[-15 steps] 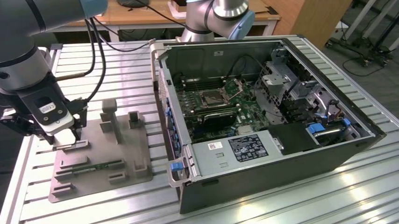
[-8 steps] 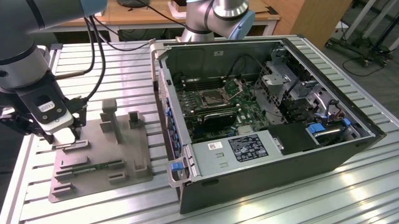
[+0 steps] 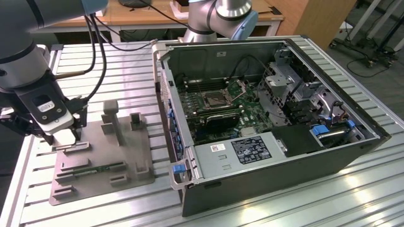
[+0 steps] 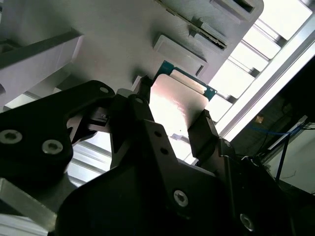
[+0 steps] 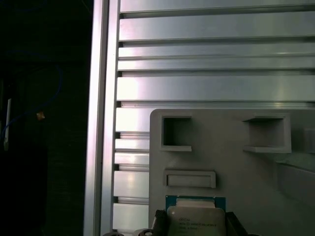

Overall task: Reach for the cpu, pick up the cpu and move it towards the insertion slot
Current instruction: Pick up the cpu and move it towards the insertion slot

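A ribbed silver aluminium tabletop spreads under the tool. Well away from the tool, toward the exterior view's right, lies an open black metal computer case. Directly beneath the tool sits a flat grey plastic fixture plate with upright pegs and shallow pockets. The black two-fingered tool hangs low over this plate. Inside the case, far from the tool, is the square dark insertion slot in its shiny silver frame. In both wrist views the tool's fingers are nearly closed, pressed against opposite edges of the small flat square silvery-grey cpu, gripping it just above the plate.
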You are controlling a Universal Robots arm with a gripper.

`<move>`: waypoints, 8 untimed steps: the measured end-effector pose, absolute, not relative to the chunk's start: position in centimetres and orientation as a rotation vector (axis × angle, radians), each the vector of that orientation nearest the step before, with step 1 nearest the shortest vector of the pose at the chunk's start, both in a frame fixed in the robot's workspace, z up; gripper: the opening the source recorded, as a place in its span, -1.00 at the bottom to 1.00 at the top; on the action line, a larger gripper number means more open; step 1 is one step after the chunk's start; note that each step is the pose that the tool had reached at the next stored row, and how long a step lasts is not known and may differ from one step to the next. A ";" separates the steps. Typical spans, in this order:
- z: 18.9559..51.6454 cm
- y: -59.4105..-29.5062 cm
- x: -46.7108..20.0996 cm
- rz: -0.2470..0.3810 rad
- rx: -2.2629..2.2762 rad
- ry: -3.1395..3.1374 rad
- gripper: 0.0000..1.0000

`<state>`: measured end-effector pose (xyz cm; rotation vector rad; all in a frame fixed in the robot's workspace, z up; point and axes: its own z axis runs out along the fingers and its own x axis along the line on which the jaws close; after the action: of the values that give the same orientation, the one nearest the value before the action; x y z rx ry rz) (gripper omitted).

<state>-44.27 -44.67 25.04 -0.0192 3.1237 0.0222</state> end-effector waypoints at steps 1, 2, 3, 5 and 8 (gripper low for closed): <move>25.1 -44.7 -44.3 0.022 -0.019 3.124 0.09; 25.1 -44.7 -44.3 0.022 -0.019 3.124 0.09; 25.1 -44.7 -44.3 0.022 -0.019 3.124 0.09; 25.2 -44.7 -44.3 0.022 -0.019 3.124 0.09; 25.3 -44.7 -44.3 0.022 -0.019 3.124 0.09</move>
<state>-44.27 -44.67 25.27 -0.0192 3.1237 0.0221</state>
